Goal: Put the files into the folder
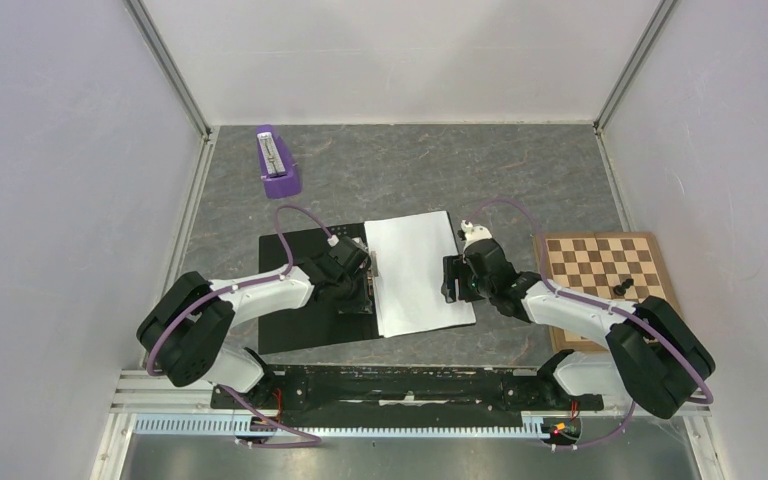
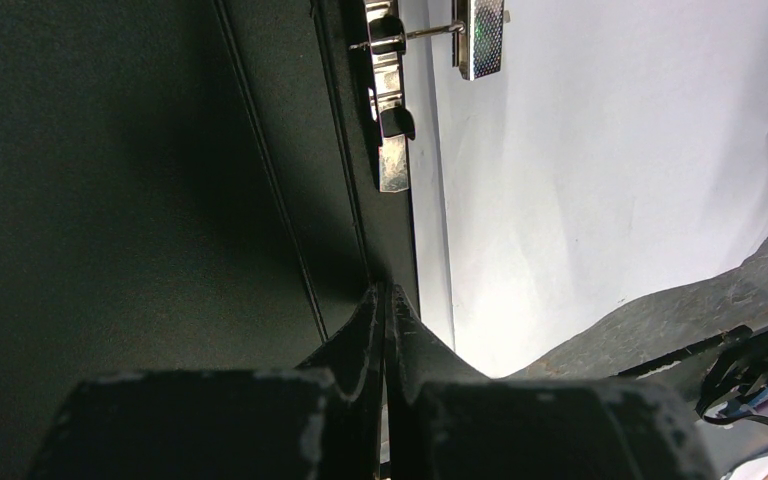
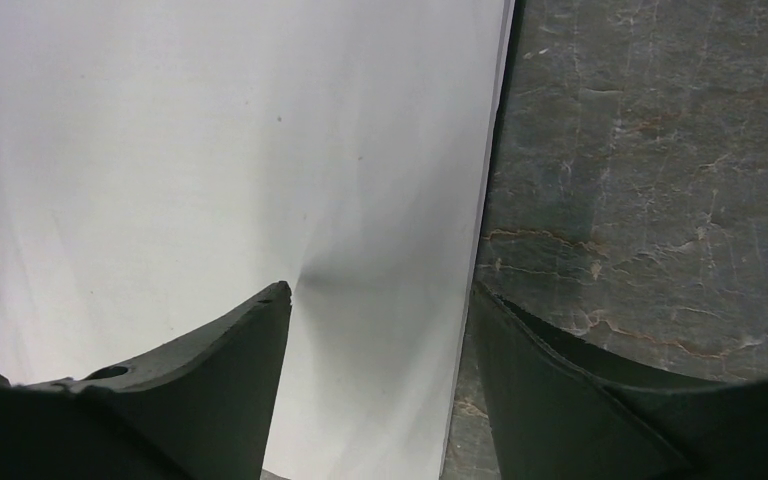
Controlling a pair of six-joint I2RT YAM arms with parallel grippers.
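Note:
The folder (image 1: 300,300) lies open on the table, its black inside up, and only its left half shows. The white files (image 1: 415,270) lie flat just right of the spine with its metal clip (image 2: 390,130). My left gripper (image 1: 360,285) is shut, with its tips (image 2: 385,292) down on the black spine strip beside the files' left edge (image 2: 600,180). My right gripper (image 1: 452,280) is open and low over the files' right edge (image 3: 230,150). One of its fingers (image 3: 260,330) is over the paper and the other is over the stone table. Its jaws (image 3: 380,300) hold nothing.
A chessboard (image 1: 605,275) with small black pieces (image 1: 620,288) lies at the right, close to my right arm. A purple stand (image 1: 278,163) sits at the back left. The table is dark stone (image 3: 660,150), walled on three sides.

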